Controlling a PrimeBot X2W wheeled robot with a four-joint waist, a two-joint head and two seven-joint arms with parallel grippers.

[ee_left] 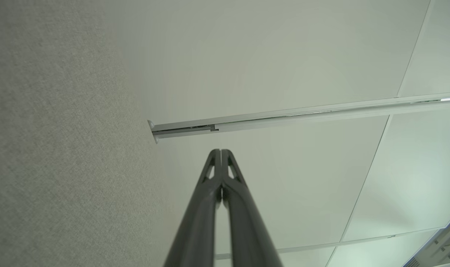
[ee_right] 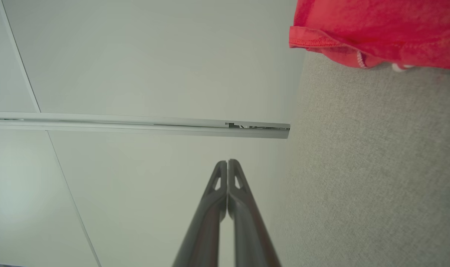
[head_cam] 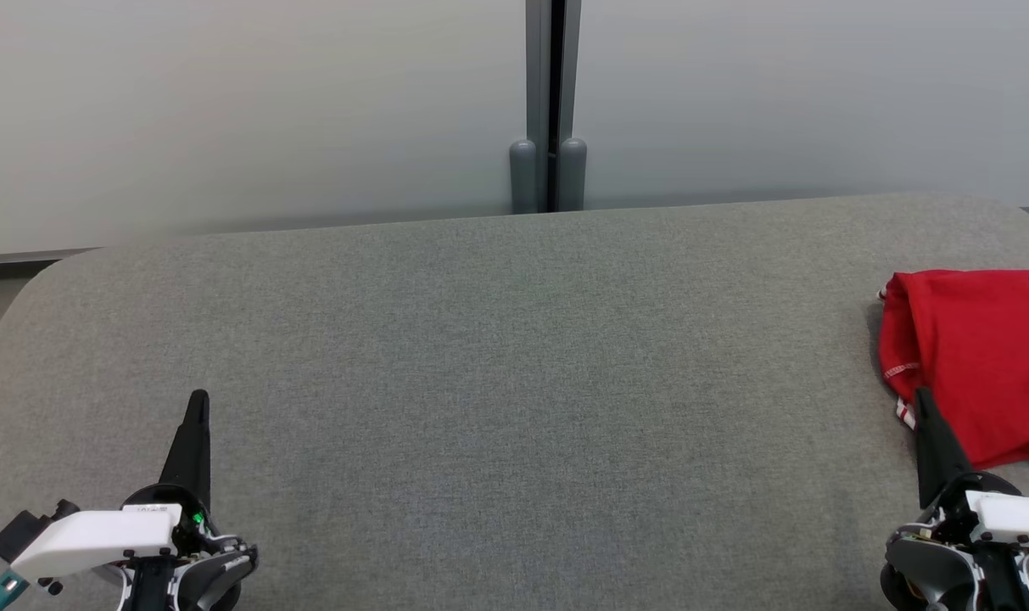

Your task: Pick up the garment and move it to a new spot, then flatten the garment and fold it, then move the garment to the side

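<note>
1 red folded cloth garment (head_cam: 972, 356) w/ white stitching lies at far right of grey fabric-covered worktop (head_cam: 514, 339). Black patch at its edge, no legible text. 2 sets of dark fingers: left fingers (head_cam: 197, 416) & right fingers (head_cam: 925, 416), both pressed together, holding nothing. Right tip is near garment.

The right gripper (ee_right: 227, 163) is seen at six o'clock, fingertips pressed together, empty; the red garment (ee_right: 377, 29) is bunched at one o'clock on grey upholstery (ee_right: 377, 167).
</note>
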